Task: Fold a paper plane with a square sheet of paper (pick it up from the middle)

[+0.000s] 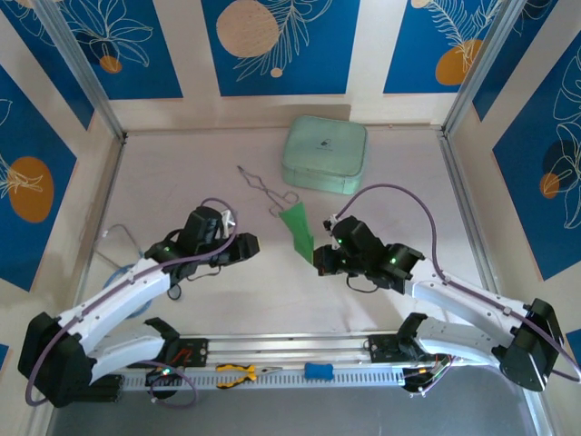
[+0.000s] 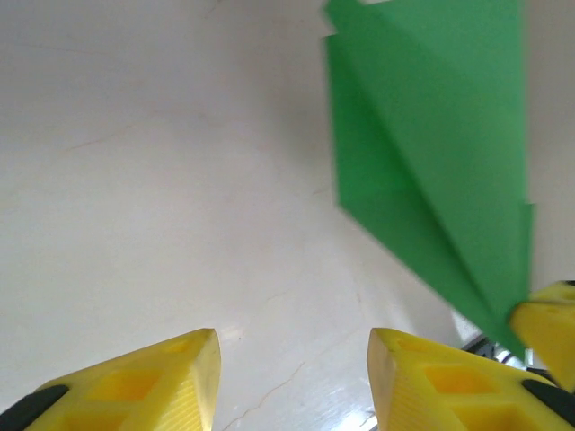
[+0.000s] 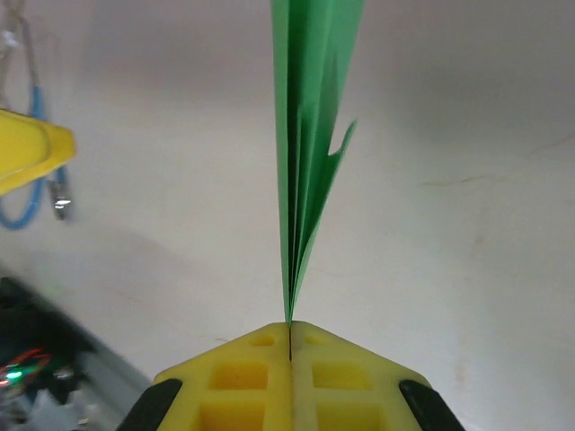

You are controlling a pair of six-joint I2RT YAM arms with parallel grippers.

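Note:
The bright green paper is folded into a narrow, pointed paper plane (image 1: 298, 232) with layered wings, held on edge just above the table's middle. My right gripper (image 1: 320, 261) is shut on its pointed near end. In the right wrist view the layers of the paper plane (image 3: 310, 135) rise straight out of my closed right gripper (image 3: 290, 328). My left gripper (image 1: 250, 243) is to the left of the plane, apart from it. In the left wrist view my left gripper (image 2: 292, 337) is open with only bare table between the fingers, and the paper plane (image 2: 431, 162) lies to the upper right.
A pale mint-green case (image 1: 325, 154) sits at the back of the table, with thin wire tongs (image 1: 263, 188) in front of it. Yellow-handled pliers (image 1: 238, 373) and a small blue block (image 1: 318, 371) lie on the front rail. A blue cable (image 1: 118, 277) is at the left edge.

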